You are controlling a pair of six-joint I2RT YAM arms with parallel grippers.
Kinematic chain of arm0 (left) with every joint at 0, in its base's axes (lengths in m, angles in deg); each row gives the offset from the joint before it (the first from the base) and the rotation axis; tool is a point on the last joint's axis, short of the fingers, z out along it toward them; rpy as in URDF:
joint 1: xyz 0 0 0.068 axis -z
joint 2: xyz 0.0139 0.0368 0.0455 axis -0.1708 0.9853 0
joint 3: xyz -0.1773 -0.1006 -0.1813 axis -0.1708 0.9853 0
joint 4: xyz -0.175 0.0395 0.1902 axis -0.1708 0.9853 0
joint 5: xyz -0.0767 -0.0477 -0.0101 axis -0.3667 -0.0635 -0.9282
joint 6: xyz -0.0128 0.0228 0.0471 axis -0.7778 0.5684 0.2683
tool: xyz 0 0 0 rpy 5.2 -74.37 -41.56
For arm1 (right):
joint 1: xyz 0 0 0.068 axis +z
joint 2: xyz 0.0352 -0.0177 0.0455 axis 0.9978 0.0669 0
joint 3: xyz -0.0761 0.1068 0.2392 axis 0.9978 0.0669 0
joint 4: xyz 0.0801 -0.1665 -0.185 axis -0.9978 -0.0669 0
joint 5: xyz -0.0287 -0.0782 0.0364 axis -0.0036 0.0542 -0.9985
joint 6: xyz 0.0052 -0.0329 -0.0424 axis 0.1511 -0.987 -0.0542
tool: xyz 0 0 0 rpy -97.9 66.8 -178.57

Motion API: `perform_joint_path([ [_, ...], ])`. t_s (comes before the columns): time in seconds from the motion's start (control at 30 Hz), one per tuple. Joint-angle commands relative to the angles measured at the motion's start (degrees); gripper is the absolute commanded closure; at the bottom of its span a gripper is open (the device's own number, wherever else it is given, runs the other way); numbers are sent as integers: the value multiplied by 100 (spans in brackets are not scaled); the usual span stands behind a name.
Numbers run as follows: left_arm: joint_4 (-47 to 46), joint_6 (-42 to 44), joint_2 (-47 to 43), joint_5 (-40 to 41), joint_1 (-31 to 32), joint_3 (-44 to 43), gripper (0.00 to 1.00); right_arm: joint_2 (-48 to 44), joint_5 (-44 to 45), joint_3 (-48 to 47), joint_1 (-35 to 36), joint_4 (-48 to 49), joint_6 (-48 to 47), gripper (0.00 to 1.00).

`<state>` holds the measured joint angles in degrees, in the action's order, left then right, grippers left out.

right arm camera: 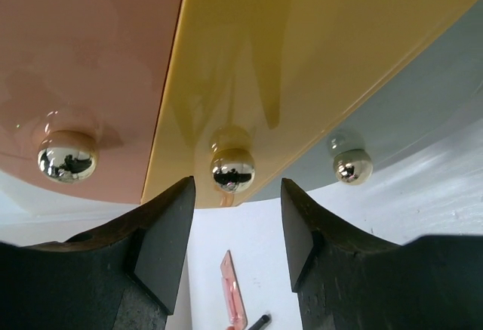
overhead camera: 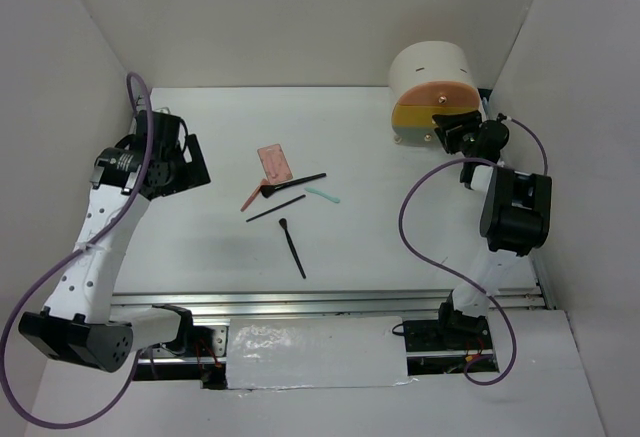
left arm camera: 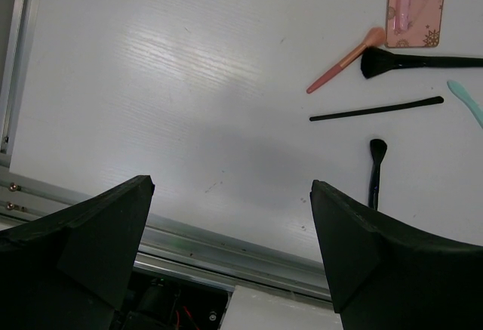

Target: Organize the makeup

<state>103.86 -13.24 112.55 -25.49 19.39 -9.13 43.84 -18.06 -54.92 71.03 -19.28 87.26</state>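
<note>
The makeup lies mid-table: a pink palette (overhead camera: 274, 164), a red-handled brush (overhead camera: 253, 197), a black brush (overhead camera: 297, 183), a thin black pencil (overhead camera: 276, 208), another black brush (overhead camera: 293, 248) and a mint stick (overhead camera: 322, 195). The left wrist view shows the palette (left arm camera: 416, 5), red-handled brush (left arm camera: 347, 60), pencil (left arm camera: 376, 109) and mint stick (left arm camera: 466, 100). No silver-grey case is in view. My left gripper (overhead camera: 190, 162) (left arm camera: 232, 186) is open and empty, raised left of the makeup. My right gripper (overhead camera: 447, 132) (right arm camera: 237, 186) is open, its tips just short of the yellow drawer's knob (right arm camera: 232, 169).
The round cream drawer unit (overhead camera: 432, 92) stands at the back right, with a peach front (right arm camera: 90, 58), a yellow front (right arm camera: 302, 43) and a grey front (right arm camera: 423, 96), each with a shiny knob. White walls enclose the table. A metal rail (left arm camera: 226, 243) runs along the near edge.
</note>
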Motion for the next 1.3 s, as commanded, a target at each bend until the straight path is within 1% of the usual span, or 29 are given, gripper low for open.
perform_joint_path([
  [0.0,-25,7,53,-53,-25,-221,1,87,7,-282,-68,154,-123,43],
  [0.07,-25,16,88,-53,-25,-230,0,157,-20,-344,-86,109,-141,44],
  [0.17,-16,16,115,-53,-25,-247,1,245,-46,-397,-77,162,-106,51],
  [0.2,-16,7,123,-53,-25,-256,1,272,-55,-406,-86,240,-53,52],
  [0.57,-95,-11,211,-123,-25,-221,1,438,-213,-494,-77,470,140,51],
  [0.63,-121,-11,220,-167,-25,-221,1,500,-239,-494,-68,522,211,53],
  [0.67,-130,-11,220,-176,-25,-230,1,509,-266,-468,-68,566,246,56],
  [0.73,-148,-11,246,-167,-25,-238,1,501,-266,-459,-60,593,263,58],
  [0.8,-148,-11,255,-176,-25,-230,1,483,-240,-424,-60,602,272,64],
  [0.83,-157,-11,255,-185,-25,-221,1,483,-240,-415,-68,619,281,67],
  [0.87,-157,-2,255,-185,-25,-221,1,483,-248,-423,-68,663,290,73],
  [0.97,-174,-2,255,-193,-25,-203,1,448,-266,-406,-68,715,325,82],
  [1.1,-192,16,273,-211,-25,-221,1,281,-231,-265,-95,734,290,85],
  [1.27,-245,25,273,-220,-25,-186,1,140,-406,-72,-191,794,237,87],
])
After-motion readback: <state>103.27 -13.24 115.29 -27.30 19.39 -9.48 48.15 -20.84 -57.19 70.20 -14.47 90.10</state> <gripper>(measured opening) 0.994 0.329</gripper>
